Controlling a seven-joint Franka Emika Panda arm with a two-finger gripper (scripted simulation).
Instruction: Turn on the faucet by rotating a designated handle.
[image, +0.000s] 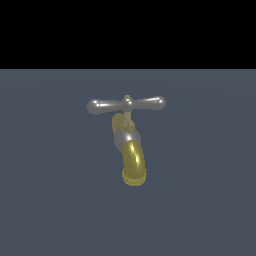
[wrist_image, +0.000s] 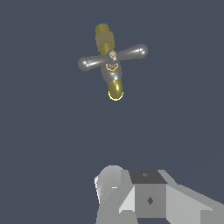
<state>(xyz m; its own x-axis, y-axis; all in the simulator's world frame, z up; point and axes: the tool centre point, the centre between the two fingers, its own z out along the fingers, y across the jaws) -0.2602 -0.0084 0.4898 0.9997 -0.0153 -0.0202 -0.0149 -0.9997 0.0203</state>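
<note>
There is one faucet (image: 128, 137) here, and it stands alone on a flat grey floor (image: 45, 200). No words, labels or brand marks show on it anywhere. It has one silver body, one curved gold spout (image: 133, 167) with a ribbed tip, and one handle (image: 126, 104) on top. The handle is a shiny silver bar with two round ends and one small knob in the middle — it sits on a thin gold stem just above the body.

In the wrist view the faucet (wrist_image: 111, 65) is well apart from the gripper (wrist_image: 131, 197). Only grey blocks of the gripper show — I cannot tell if its fingers are spread or pressed together. Nothing touches the handle (wrist_image: 113, 57).
</note>
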